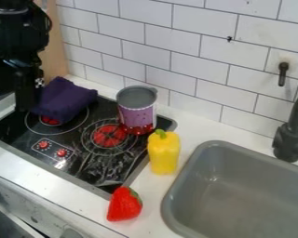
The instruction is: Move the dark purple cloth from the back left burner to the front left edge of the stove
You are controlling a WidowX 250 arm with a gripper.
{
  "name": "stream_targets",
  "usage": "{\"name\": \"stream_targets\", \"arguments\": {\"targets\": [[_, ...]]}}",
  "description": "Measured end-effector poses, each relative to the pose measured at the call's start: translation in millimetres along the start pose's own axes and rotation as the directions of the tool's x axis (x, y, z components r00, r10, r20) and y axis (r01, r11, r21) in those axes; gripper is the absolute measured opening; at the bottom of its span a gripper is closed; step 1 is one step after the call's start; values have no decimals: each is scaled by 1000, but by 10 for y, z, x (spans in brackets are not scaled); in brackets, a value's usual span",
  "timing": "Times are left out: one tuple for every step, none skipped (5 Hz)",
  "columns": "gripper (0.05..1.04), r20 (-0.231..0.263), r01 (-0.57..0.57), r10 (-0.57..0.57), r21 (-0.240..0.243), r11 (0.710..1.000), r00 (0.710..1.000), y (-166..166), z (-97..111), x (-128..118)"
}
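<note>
**Purple cloth point(63, 100) sat on the stove point(92, 160), next to the hand point(26, 103)**

Largest first. White tiled wall point(170, 42) ran along the back. White worktop point(201, 130) carried the rest. Grey sink point(239, 186) was set in at the right of the view, black stove at the left, with red burner marks and two small red dial marks on its glass.

Black arm point(17, 35) came in from the upper left. Hand pointed down at the stove's back left corner, right beside the cloth's left edge. Couldn't tell how far open it was, or whether it had hold of the cloth.

Cloth lay folded, fairly flat, partly over the back left burner mark.

Black faucet point(293, 139) stood behind the sink. Purple-and-red pot point(138, 114), grey inside, stood upright at the back right of the stove. Yellow pepper point(164, 154) stood stem up, between stove and sink. Red strawberry point(125, 204) was near the stove's front corner, tip down. Small black peg point(283, 74) stuck out of the wall above the faucet.
</note>
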State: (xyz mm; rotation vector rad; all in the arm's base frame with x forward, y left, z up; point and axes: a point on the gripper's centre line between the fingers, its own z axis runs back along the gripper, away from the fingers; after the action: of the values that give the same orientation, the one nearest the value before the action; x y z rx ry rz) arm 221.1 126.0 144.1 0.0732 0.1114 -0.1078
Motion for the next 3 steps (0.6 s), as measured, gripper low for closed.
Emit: {"name": "stream_targets", "arguments": {"targets": [[1001, -20, 4, -4, -16, 1000, 1000, -17, -60, 3], [1001, 18, 2, -1, -57, 998, 1000, 202, -77, 258], [1001, 42, -14, 16, -46, 999, 999, 436, -153, 432]]}}
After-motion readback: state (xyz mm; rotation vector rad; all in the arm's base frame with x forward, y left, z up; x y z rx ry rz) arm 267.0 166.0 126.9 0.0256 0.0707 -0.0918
